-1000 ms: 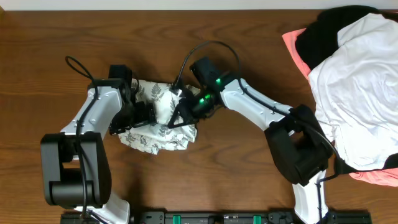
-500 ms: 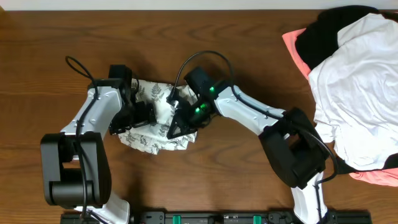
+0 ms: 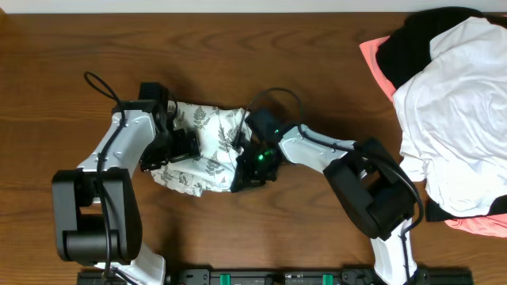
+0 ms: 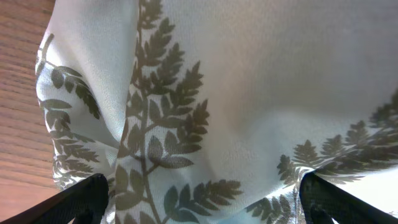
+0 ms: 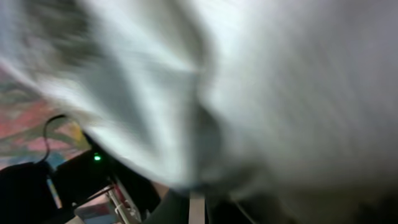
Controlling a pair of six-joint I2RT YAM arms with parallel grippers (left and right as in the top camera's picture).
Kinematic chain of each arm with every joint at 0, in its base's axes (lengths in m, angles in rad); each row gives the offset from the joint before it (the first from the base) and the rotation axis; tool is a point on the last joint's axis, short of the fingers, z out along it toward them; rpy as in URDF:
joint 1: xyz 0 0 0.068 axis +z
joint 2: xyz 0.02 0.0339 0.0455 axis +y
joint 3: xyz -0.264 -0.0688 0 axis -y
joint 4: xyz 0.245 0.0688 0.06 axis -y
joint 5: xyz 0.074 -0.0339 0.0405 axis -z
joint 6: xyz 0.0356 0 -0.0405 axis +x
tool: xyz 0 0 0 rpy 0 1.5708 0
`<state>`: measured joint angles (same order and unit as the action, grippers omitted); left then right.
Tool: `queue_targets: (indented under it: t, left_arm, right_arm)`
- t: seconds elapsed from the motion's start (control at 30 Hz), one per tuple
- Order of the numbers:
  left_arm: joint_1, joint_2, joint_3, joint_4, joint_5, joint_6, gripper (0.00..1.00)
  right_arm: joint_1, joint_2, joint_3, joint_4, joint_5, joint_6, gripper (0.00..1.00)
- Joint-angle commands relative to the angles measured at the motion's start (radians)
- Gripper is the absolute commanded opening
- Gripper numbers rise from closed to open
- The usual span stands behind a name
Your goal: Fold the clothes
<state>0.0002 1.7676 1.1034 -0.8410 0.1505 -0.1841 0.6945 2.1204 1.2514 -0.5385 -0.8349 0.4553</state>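
on table (image 3: 317, 71), clothes (image 3: 207, 141) bunched; left fingers (image 4: 81, 199) wide above, right fingers (image 3: 244, 176) closed, apparently pinching edge.

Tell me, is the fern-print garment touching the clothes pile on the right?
Apart. The overhead view shows bare wooden table between the fern-print garment and the clothes pile.

blurred pale clothes (image 5: 261, 81), very close
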Motion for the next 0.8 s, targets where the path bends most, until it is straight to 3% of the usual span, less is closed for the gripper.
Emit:
queue_targets:
  t: [0.0,0.43,0.63,0.77]
  left_arm:
    - [0.005,0.023,-0.007,-0.007,-0.008,-0.005,0.98]
    - [0.005,0.018,-0.006,-0.045,-0.008,-0.005,0.98]
    - [0.005,-0.071,-0.004,-0.037,0.002,-0.001,0.98]
    - [0.005,-0.193,-0.004,-0.038,0.038,0.002,0.98]
  right_arm:
    - [0.006,0.013,-0.01,0.013,0.019,0.029,0.09]
    - [-0.007,-0.081,-0.005,0.019,-0.172,-0.042,0.05]
    - [-0.039,-0.28,-0.005,0.016,-0.103,-0.105,0.08]
    - [-0.076,-0.42,-0.005,0.011,0.049,-0.146,0.08]
